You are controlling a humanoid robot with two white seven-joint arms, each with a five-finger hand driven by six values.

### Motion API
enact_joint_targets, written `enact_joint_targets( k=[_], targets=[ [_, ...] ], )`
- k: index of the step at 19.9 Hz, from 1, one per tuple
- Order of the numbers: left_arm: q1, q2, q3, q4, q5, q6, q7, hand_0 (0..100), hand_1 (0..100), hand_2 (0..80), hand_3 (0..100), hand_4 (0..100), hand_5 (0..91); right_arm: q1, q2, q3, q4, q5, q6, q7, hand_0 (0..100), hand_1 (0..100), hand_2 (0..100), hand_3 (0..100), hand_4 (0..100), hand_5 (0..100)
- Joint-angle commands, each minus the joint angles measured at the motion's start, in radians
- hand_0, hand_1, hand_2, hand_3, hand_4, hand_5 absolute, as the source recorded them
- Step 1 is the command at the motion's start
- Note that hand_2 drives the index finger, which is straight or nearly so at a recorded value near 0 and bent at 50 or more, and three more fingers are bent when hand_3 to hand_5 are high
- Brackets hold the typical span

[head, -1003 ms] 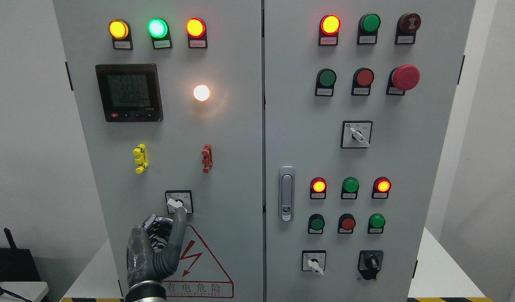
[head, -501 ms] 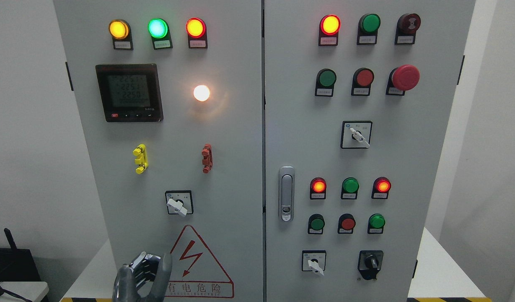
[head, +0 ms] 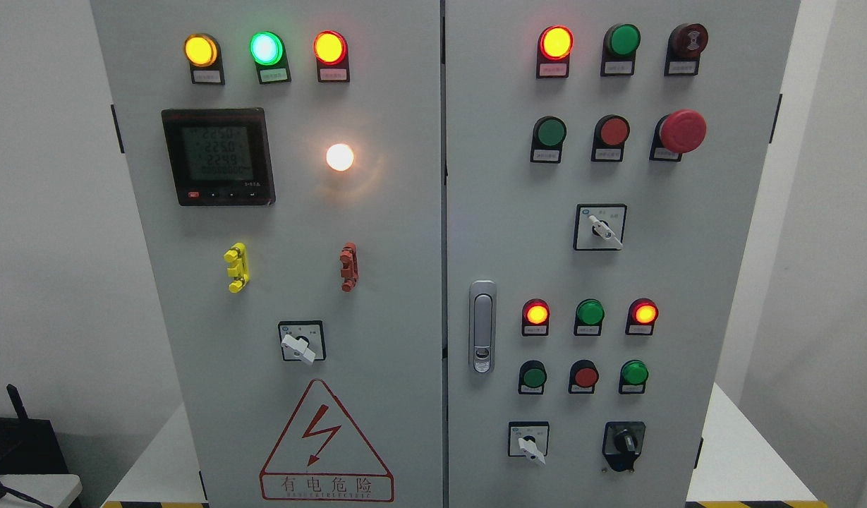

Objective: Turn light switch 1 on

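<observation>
A grey two-door control cabinet (head: 377, 233) fills the head view. On its left door a small rotary switch (head: 300, 343) in a black square frame has its white handle pointing down to the right. Above it a round white lamp (head: 339, 156) glows brightly. Neither hand shows in the picture.
The left door also carries a digital meter (head: 216, 156), three lit pilot lamps (head: 264, 47), yellow (head: 235, 267) and red (head: 348, 266) clips and a warning triangle (head: 326, 444). The right door has a latch handle (head: 482, 326), a red emergency button (head: 682, 130), pushbuttons and more rotary switches (head: 600, 226).
The left hand, whose finger touched the rotary switch a second ago, dropped down and left the picture at the bottom. The lamp stays lit.
</observation>
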Motion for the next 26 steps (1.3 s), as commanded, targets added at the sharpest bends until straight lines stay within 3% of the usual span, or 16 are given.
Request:
enact_joint_targets(
  k=[1,2,6,11,13,17,24,26],
  targets=[
    [0.094,0.051,0.334,0.514,0.056,-0.015,-0.050,8,17,3.9,17,21,0.0,0.000,0.000,0.000,0.000,-0.017,-0.001,0.000,12,39,0,0,0,0],
    [0.100,0.064,0.352,0.576,0.052,-0.015,-0.060,10,15,0.0,14,19,0.0,0.000,0.000,0.000,0.000,-0.018,-0.001,0.000,12,39,0,0,0,0],
    [0.134,0.100,0.351,0.818,0.041,-0.001,-0.065,14,12,0.0,5,13,0.0,0.000,0.000,0.000,0.000,-0.017,-0.001,0.000,12,39,0,0,0,0],
    [0.146,0.132,0.305,1.133,-0.111,0.004,-0.113,23,13,0.0,0,6,0.0,0.000,0.000,0.000,0.000,-0.017,-0.001,0.000,12,39,0,0,0,0],
    [0.139,0.140,0.207,1.243,-0.149,0.033,-0.139,24,15,0.0,0,1,0.0,0.000,0.000,0.000,0.000,-0.018,-0.001,0.000,12,39,0,0,0,0],
    [0.128,0.134,0.012,1.279,-0.160,0.134,-0.215,27,16,0.0,0,0,0.0,0.000,0.000,0.000,0.000,-0.017,-0.001,0.000,12,39,0,0,0,0],
    [0.045,0.107,-0.294,1.316,-0.165,0.244,-0.208,30,12,0.0,0,0,0.0,0.000,0.000,0.000,0.000,-0.018,-0.001,0.000,12,39,0,0,0,0],
    [0.033,0.088,-0.367,1.319,-0.162,0.268,-0.177,31,10,0.0,0,0,0.0,0.000,0.000,0.000,0.000,-0.018,-0.001,0.000,12,39,0,0,0,0]
  ],
)
